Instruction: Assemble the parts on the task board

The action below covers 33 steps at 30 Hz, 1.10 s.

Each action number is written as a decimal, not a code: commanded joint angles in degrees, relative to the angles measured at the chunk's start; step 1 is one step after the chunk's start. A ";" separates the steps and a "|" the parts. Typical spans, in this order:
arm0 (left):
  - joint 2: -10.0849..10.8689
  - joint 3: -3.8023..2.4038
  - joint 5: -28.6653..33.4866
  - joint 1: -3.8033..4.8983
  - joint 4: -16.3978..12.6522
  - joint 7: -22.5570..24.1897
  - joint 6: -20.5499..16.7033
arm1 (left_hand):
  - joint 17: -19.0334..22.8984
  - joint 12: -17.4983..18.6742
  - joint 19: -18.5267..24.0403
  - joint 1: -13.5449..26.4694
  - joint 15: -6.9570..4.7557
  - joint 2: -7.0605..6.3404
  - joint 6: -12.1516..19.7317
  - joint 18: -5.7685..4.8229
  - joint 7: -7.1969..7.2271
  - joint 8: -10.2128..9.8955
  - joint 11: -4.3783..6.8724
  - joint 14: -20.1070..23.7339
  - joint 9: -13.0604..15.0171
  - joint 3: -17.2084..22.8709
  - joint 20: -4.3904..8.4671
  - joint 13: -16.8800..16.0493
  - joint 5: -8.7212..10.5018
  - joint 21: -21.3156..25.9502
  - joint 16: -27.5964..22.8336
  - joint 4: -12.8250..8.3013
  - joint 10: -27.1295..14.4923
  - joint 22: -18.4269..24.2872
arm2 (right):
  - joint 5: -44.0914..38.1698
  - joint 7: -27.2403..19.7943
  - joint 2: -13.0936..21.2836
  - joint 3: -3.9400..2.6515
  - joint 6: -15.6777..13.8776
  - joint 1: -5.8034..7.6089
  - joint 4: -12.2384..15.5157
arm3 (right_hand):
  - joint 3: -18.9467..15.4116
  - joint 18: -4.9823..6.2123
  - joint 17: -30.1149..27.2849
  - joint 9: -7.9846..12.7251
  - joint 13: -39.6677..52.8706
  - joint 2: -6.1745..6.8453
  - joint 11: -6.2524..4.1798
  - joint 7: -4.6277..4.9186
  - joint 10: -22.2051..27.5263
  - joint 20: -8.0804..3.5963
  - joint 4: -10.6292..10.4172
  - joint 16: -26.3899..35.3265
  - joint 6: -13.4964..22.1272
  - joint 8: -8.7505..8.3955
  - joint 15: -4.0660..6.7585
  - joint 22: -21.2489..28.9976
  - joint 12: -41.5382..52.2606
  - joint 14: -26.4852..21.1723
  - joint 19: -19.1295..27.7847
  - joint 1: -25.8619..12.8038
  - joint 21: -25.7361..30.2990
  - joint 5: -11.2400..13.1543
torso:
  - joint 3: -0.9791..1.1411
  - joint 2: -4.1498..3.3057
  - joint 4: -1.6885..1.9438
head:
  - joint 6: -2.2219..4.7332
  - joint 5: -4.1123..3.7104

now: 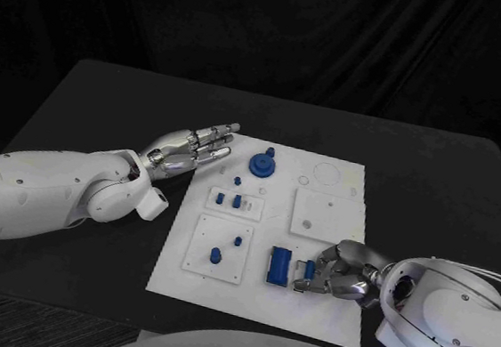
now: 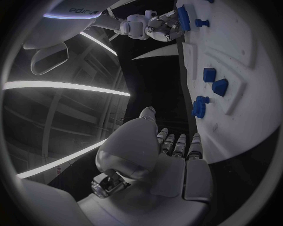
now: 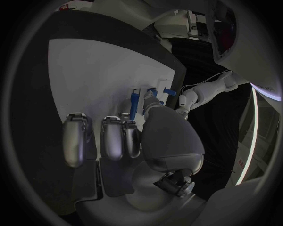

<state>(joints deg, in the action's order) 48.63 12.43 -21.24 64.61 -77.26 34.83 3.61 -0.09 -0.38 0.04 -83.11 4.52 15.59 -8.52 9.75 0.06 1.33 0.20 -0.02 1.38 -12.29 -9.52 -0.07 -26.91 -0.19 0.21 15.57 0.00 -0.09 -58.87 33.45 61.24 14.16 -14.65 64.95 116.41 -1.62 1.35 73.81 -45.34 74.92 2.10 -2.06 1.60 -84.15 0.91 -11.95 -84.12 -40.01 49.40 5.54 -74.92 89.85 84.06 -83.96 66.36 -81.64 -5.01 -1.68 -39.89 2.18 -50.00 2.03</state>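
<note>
Head view shows the board (image 1: pixel 306 309), a white plate lying lengthwise away from the robot in the middle of the black table (image 1: pixel 459 172). Right hand (image 1: pixel 340 274) lies on the board's near right part, fingers curled toward a small blue part (image 1: pixel 308 274) just beside a larger blue block (image 1: pixel 278 267); whether the fingers actually pinch the small part I cannot tell. The block is oblong, and its long axis runs along the board's length, away from the robot. Left hand (image 1: pixel 192 148) hovers at the board's far left corner, fingers stretched out straight and close together mostly toward the right, holding nothing. Next to its fingertips a blue gear (image 1: pixel 260 168) stands on the board with a small peg above it. Two small blue pieces (image 1: pixel 228 197) sit in a raised square further toward the robot, and more blue bits lie in the square to the left of the block. Left wrist view shows the gear (image 2: pixel 200 106) just past the straight fingers (image 2: pixel 177 143).
</note>
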 commanded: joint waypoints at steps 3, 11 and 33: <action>-0.02 -0.05 0.02 -0.22 0.01 0.06 1.05 | 0.09 0.38 -0.04 -0.35 0.34 0.06 -0.35 -0.58 -0.56 0.39 0.18 0.02 0.10 0.39 -0.43 0.07 -0.07 0.19 -0.21 0.03 0.00 0.09 | -2.06 0.08 -0.01 0.01 -0.26 -0.14 0.57 | 0.04 0.73 0.20 -2.09 15.08 -0.18 -0.47 -0.08 -5.85 -0.42 -0.80 0.13 0.58 1.87 0.41 -12.33 0.15 3.26 -2.73 0.39 -0.14 0.02 | -0.02 -0.02 0.00 | 0.00 -0.04; 0.06 -0.05 0.02 -0.45 0.04 -0.14 1.13 | 0.09 0.38 -0.04 -0.35 0.35 0.06 -0.48 -0.58 -0.64 0.42 0.16 0.02 0.12 0.39 -0.44 0.07 -0.07 0.19 -0.21 0.03 0.00 0.09 | -2.07 -0.41 -0.24 0.01 -0.92 -0.14 0.68 | 0.05 0.75 0.08 -2.38 15.08 -0.52 -0.42 -0.01 -5.85 -0.43 -1.19 0.18 1.34 1.72 0.40 -12.31 0.15 3.24 -2.71 0.20 -0.07 -0.09 | -0.01 -0.03 0.04 | 0.00 0.03; 0.28 -0.06 0.02 -0.60 -0.11 -0.33 1.24 | 0.09 0.38 -0.04 -0.33 0.31 0.07 -1.26 -0.55 -1.14 0.65 -0.30 0.02 0.22 0.45 -0.47 0.07 -0.10 0.19 -0.21 0.03 0.00 0.09 | -3.75 -4.47 1.47 0.01 -5.19 -0.13 1.36 | 0.15 0.57 1.09 -2.58 15.08 -0.94 -0.44 -0.06 -5.85 -0.43 -1.38 -0.23 1.04 1.85 0.39 -12.55 0.15 3.44 -3.01 0.28 -0.79 -0.58 | -0.03 -0.01 0.05 | 0.00 0.38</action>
<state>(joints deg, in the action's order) 48.93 12.42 -21.25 64.09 -77.20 33.85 4.26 -0.06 -0.38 0.05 -83.11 4.52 15.59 -9.52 9.75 -0.94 1.78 0.20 -0.02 1.52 -12.29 -9.51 -0.08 -26.90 -0.19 0.21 15.57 0.00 -0.08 -60.85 32.06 62.50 14.16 -16.40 64.94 117.51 -1.42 1.35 74.69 -47.86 74.90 1.87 -2.26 1.73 -83.94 0.92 -12.96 -84.13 -38.99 51.03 5.54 -74.91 89.85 84.06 -83.95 66.58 -82.17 -5.33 -1.71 -39.94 2.25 -50.00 2.34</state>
